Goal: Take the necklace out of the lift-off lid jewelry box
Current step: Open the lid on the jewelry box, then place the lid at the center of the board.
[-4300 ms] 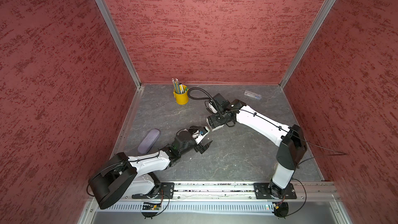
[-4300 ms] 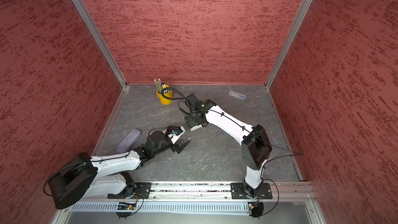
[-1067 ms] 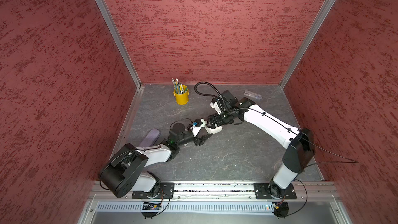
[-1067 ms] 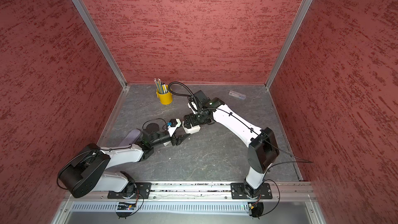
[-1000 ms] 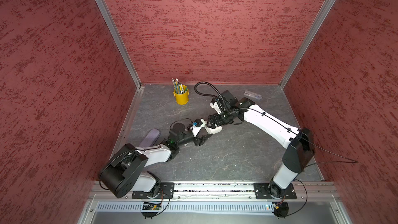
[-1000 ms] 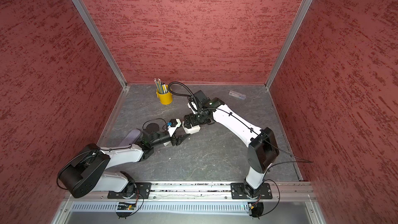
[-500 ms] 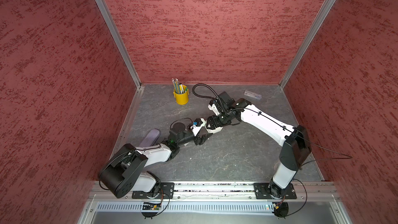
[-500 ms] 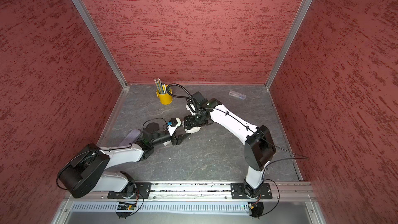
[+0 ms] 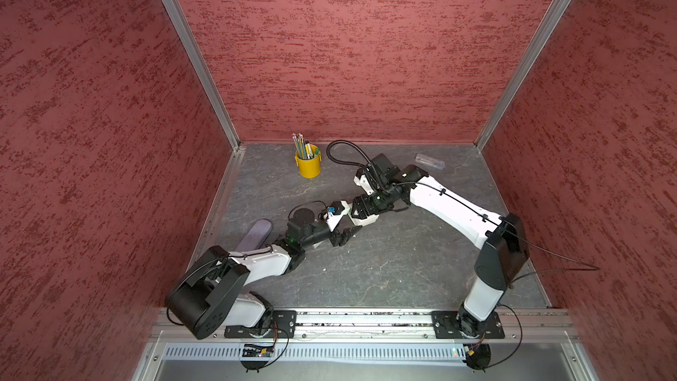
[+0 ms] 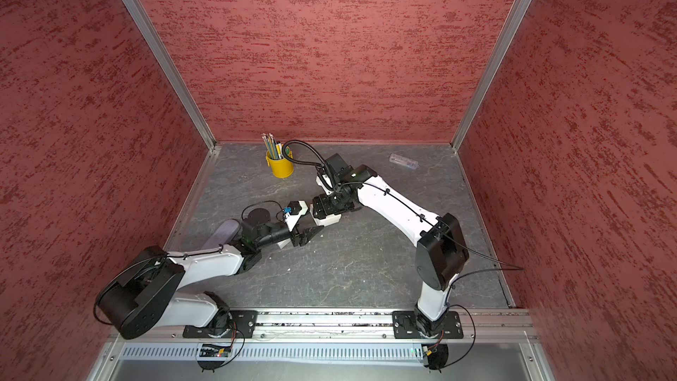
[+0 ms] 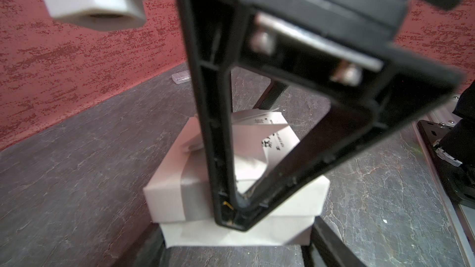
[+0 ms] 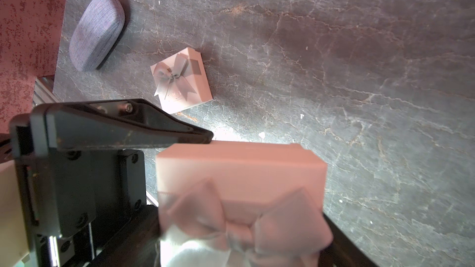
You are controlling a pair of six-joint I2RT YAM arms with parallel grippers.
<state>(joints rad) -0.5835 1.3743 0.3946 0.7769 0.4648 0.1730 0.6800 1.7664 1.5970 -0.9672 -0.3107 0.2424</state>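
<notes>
Top views come first. In both top views the jewelry box (image 9: 364, 218) is held above the table (image 9: 384, 269) near mid-floor. The right gripper (image 9: 362, 210) is directly over it, and the left gripper (image 9: 345, 235) reaches in from the robot's left side. Both arms are at the box, so neither is the nearer one.

Left wrist view: the lid (image 11: 174, 188) is seated on the base (image 11: 231, 235) and overhangs it a little. The left gripper's own fingers (image 11: 150, 249) lie above the table against two opposite sides of the base, and I judge them clamped on it. One finger (image 11: 218, 150) of the right gripper comes down from above. Its tip rests on the lid's facing wall, just above the seam, and its partner shows beyond the box.

Right wrist view: the lid, topped by its bow (image 12: 231, 217), fills the gap between the right gripper's own fingers (image 12: 344, 237), which look closed on it. A finger (image 12: 115, 127) of the left gripper runs along another side, so the two grips cross at right angles.

No view shows the necklace, which is presumably inside under the lid. The lid lies straight above the held base, so the coming pull should go vertically. A slanted pull would likely bind the lid on the base or drag the base along.

A second bowed box (image 12: 181, 79) and a glasses case (image 12: 97, 32) lie apart on the table.
</notes>
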